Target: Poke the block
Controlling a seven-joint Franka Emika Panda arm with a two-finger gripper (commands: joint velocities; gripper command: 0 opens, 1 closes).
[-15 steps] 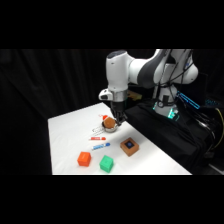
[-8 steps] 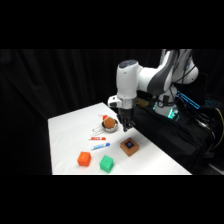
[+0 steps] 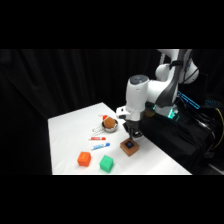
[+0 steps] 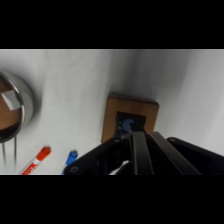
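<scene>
**Nearly on the spot, and a few ways it could still miss**

Right now the gripper point(image 3: 133, 136) hangs directly over the block point(image 3: 130, 147), which sits near the right edge of the table point(image 3: 65, 130), to the right of the two markers and nearer than the metal bowl point(image 3: 110, 124). From the wrist view the fingers point(image 4: 138, 142) look pressed together into one narrow tip, holding nothing, and that tip points at the dark blue spot point(image 4: 128, 124) in the block's top face. Whether it already touches the wood I cannot tell; from the side the tip and the block's top seem to meet or nearly meet.

What worries me, standing here, is the block's place. It lies close to the table's right edge, so I'd guess a poke that lands off-centre or comes in slanted could shove it sideways toward that edge, or tip it, instead of pressing it flat. A hard straight push might also jam the tip into the wood and strain the arm.

The other things look safe by comparison: the red marker point(image 3: 97, 138) and blue marker point(image 3: 101, 146) lie to the left, apart from the block, and the orange cube point(image 3: 84, 159) and green cube point(image 3: 105, 163) sit nearer and further left, well clear of the tip.
</scene>
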